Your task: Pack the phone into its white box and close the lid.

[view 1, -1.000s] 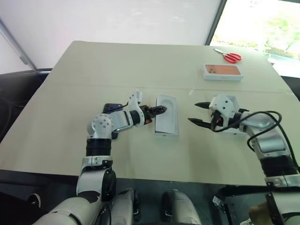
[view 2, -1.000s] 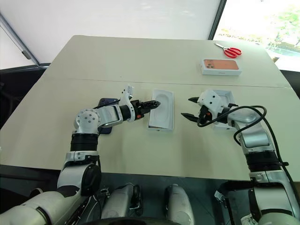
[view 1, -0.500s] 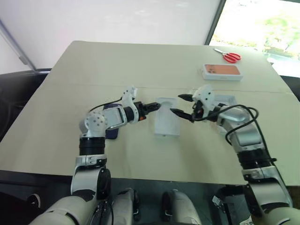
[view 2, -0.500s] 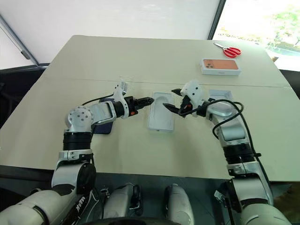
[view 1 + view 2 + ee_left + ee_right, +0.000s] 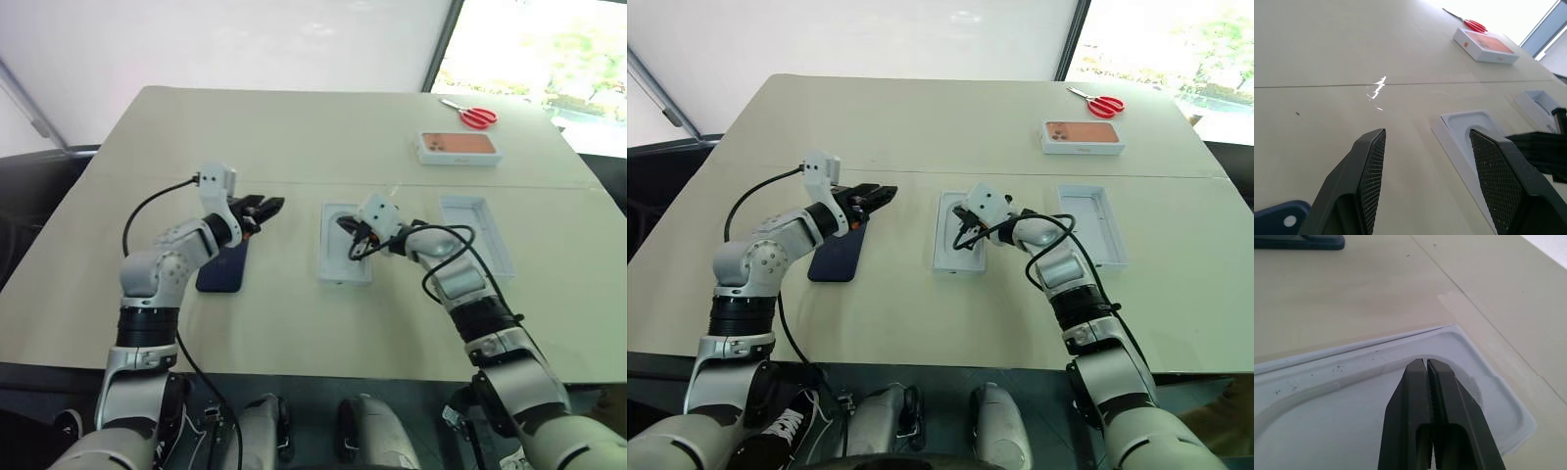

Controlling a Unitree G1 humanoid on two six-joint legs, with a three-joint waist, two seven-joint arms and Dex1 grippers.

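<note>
The phone [image 5: 223,266], dark navy, lies flat on the table at the left. My left gripper [image 5: 266,207] hovers open just past the phone's far end, with nothing between its fingers [image 5: 1370,166]. In the middle lies the white box's base, a deeper white shell with a thin white insert [image 5: 338,250] with an oval recess on top. My right gripper [image 5: 351,241] is shut, its fingertips [image 5: 1426,364] down at the rim of that recess; I see nothing held between them. The lid, a shallow tray with a greyish floor, lies open to the right.
A white box with a pink-orange print [image 5: 458,147] and red scissors [image 5: 468,114] lie at the far right of the table. A taped seam crosses the table just behind the work area. Cables hang from both forearms.
My right gripper has swung left from beside the lid onto the insert and has closed. My left gripper has drawn back left and upward from the insert and has rolled.
</note>
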